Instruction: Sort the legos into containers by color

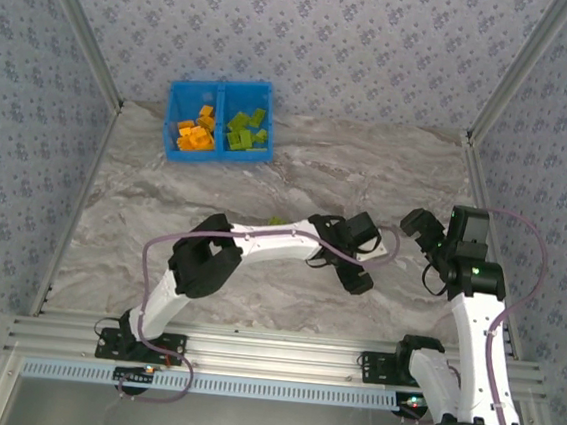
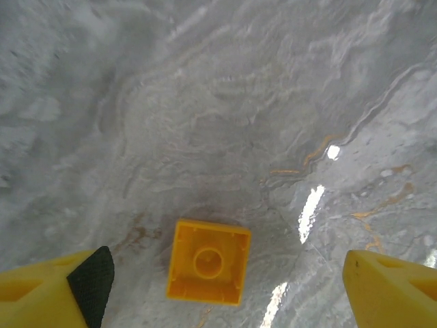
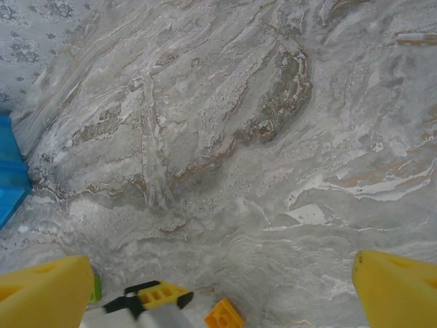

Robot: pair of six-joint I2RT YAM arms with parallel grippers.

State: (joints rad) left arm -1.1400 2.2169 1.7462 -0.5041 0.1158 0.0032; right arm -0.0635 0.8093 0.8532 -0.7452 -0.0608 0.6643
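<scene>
An orange lego (image 2: 209, 262) lies hollow side up on the marble table, between the wide-apart fingers of my left gripper (image 2: 225, 295). That gripper is open and touches nothing. From above, the left gripper (image 1: 351, 264) hangs over the table's right middle. My right gripper (image 1: 421, 242) stands open just to its right, and between its fingers (image 3: 42, 294) it holds nothing. Low in the right wrist view the same orange lego (image 3: 224, 316) shows beside a left fingertip (image 3: 156, 296). The blue container (image 1: 218, 121) at the back left holds orange legos (image 1: 196, 132) in its left compartment and green legos (image 1: 246, 131) in its right.
A green lego (image 1: 276, 221) peeks out behind the left forearm and shows again as a green sliver (image 3: 97, 288) by my right gripper's left finger. The bin's blue corner (image 3: 10, 179) sits at the left edge of the right wrist view. Patterned walls enclose the table.
</scene>
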